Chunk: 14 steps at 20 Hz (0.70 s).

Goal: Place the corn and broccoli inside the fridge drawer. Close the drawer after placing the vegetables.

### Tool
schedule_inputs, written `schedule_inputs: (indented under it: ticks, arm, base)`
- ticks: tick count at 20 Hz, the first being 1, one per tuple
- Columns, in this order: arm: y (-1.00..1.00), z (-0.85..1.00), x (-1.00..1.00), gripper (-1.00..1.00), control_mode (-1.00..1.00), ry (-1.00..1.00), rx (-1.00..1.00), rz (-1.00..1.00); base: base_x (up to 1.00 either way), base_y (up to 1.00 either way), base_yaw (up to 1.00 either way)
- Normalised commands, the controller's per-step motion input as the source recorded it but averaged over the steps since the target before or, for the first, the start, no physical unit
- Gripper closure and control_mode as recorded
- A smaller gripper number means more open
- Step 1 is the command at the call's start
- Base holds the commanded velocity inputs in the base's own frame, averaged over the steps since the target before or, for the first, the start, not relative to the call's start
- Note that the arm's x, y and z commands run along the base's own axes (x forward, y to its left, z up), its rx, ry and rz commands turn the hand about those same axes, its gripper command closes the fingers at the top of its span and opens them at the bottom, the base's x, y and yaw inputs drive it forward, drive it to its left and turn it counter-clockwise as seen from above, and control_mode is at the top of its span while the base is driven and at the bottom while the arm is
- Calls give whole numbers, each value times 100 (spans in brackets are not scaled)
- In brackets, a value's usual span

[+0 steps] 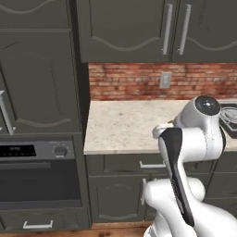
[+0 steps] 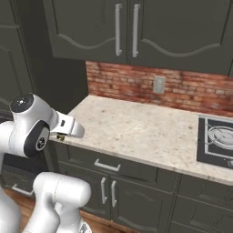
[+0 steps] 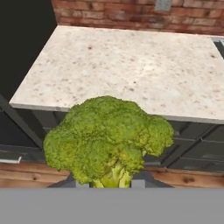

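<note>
The broccoli (image 3: 109,142) is sitting in the pincer (image 3: 113,183), stalk down between the nearly shut tips, florets filling the lower middle of the hand view. It is hanging in the air off the front edge of the bench (image 3: 131,70), which is lying at twelve o'clock from it, with dark cabinet fronts (image 3: 192,151) and wooden floor (image 3: 30,175) showing below. In the right base view the pincer (image 2: 60,135) is reaching toward three o'clock from the arm's bulky joint, just off the bench's near left corner, and a small dark-and-yellow speck there is probably the vegetable, though it is too small to be sure.

The grip is looking thin: the tips are pinching only the short pale stalk, while the heavy head is standing well above them. A fast swing or turn of the base is likely to lever the head sideways and slip it out onto the floor. The fridge drawer is lying somewhere beyond these frames, so the carry is looking long, and the bench edge and the tall dark cabinet (image 2: 27,54) at nine o'clock are standing close enough to clip the florets
</note>
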Motion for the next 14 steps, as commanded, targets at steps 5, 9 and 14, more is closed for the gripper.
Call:
schedule_inputs:
  ticks: [5, 9, 14]
  arm:
    - [0, 0, 0, 100, 100, 0, 0, 0]
    - [0, 0, 0, 100, 100, 0, 0, 0]
    - [0, 0, 0, 100, 100, 0, 0, 0]
  base:
    - [-5, -99, -22]
    - [0, -100, -37]
    - [0, -100, -51]
